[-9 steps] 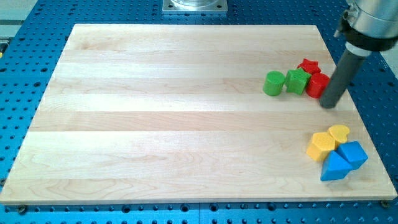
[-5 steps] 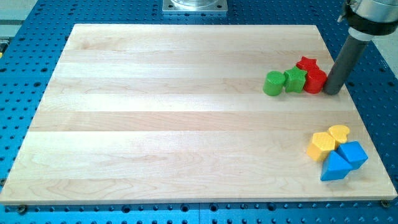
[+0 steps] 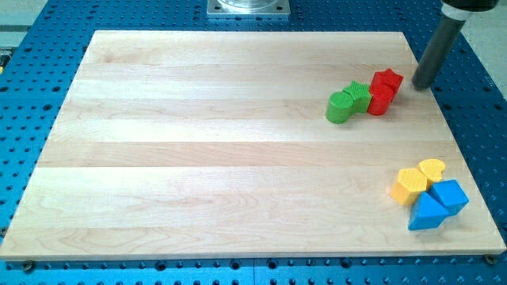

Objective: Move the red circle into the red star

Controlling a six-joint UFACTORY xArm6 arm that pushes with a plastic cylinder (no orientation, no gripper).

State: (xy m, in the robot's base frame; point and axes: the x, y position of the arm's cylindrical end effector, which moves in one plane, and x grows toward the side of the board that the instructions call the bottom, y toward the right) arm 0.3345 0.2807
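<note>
No containers on the pale wooden board (image 3: 238, 142); the rig carries no hand, only a dark rod, so there is nothing to spread or pinch. My tip (image 3: 423, 83) stands near the board's right edge, just right of the red star block (image 3: 386, 80), apart from it. The red circle block (image 3: 380, 99) sits touching the star's lower left side; a green star-like block (image 3: 360, 96) presses against the red circle's left, and a green cylinder block (image 3: 339, 108) touches that one further left. Well apart, at lower right: a yellow hexagonal block (image 3: 409, 186), a yellow heart block (image 3: 432, 169), a blue cube-like block (image 3: 451, 195) and a blue triangular block (image 3: 426, 213), clustered near the right edge; the board's left and centre lie open.
</note>
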